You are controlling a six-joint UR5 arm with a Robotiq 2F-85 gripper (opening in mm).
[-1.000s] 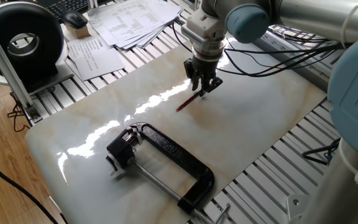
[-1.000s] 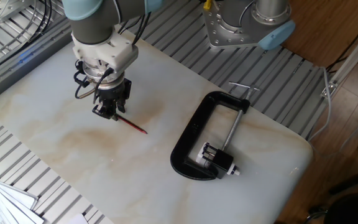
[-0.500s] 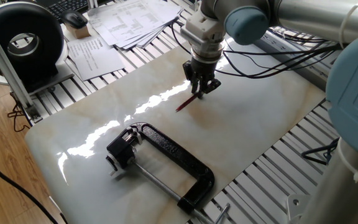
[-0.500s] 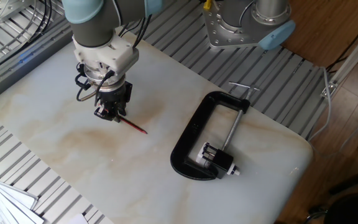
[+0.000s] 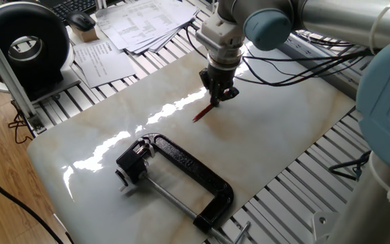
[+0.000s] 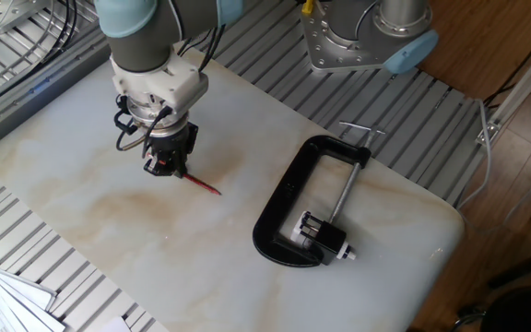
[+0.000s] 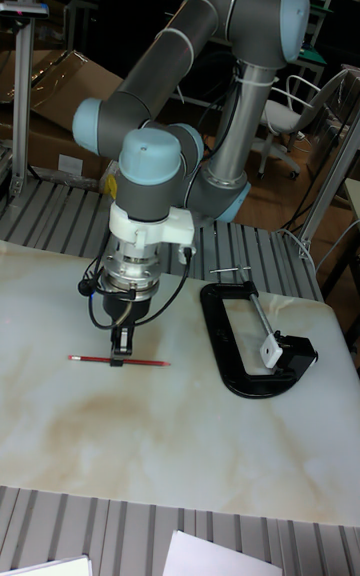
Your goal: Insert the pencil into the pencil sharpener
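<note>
The dark-red pencil [image 5: 200, 113] lies flat on the marble table top [image 5: 276, 129]. My gripper [image 5: 214, 102] points straight down over the pencil's middle, and its fingers are closed in tight around the shaft. In the other fixed view the pencil [image 6: 201, 184] sticks out to the right of the gripper [image 6: 166, 169]. The tall fixed view shows the gripper [image 7: 117, 356] near the middle of the pencil [image 7: 145, 362]. The pencil sharpener [image 5: 135, 159], a small black block, sits held in the clamp's mouth, well away from the gripper.
A large black C-clamp [image 5: 188, 169] with a silver screw rod [image 5: 171, 200] lies at the table's near side. Beyond the table's far left lie papers [image 5: 141, 24] and a round black device [image 5: 26, 44]. Cables [image 5: 296, 57] trail behind the arm.
The gripper's fingers have drawn together around the pencil, from partly open to tight. The pencil, the clamp and the sharpener have stayed in place.
</note>
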